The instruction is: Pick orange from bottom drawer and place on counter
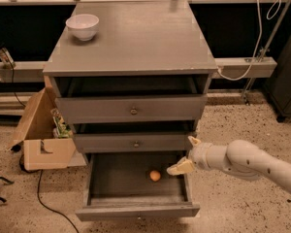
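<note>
The orange (pixel 155 175) lies on the dark floor of the bottom drawer (pixel 136 210), which is pulled open, toward its right side. My gripper (pixel 186 154) hangs over the drawer's right edge, just right of the orange and a little above it. Its two cream fingers are spread apart: one fingertip (pixel 178 168) points down-left toward the orange, the other (pixel 193 140) sits up by the middle drawer's front. It holds nothing. The counter (pixel 140 38) is the grey cabinet top above.
A white bowl (pixel 82 26) stands on the counter's back left corner. The two upper drawers (pixel 133 110) are slightly open. An open cardboard box (pixel 41 135) sits on the floor left of the cabinet, with a black cable (pixel 43 198) near it.
</note>
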`<state>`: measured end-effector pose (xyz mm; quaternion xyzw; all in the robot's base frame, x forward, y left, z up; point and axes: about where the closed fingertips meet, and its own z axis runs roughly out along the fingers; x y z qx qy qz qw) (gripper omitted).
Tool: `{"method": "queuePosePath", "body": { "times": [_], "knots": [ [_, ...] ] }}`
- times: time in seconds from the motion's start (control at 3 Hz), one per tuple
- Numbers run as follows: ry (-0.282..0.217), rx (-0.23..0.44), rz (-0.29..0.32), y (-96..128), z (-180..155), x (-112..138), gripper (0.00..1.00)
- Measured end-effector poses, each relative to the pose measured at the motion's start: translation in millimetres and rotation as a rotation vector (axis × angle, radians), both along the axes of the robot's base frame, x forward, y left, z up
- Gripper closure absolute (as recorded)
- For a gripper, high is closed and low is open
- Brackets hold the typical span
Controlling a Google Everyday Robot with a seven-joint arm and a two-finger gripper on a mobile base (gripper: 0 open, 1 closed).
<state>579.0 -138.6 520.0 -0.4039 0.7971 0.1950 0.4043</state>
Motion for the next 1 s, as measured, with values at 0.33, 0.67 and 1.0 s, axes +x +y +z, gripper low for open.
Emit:
{"method": "queuePosePath", "body": {
  "times": [0.33,0.67,1.0],
  "knots": [
    [-0.001,-0.003,0.001,0.8,1.4,-0.9,0.00],
    [0.031,-0.064,0.009,-24.7,-37.7,10.6,0.00],
    [0.038,-0.130,0.049,-54.3,-91.5,16.4,0.00]
  ]
}}
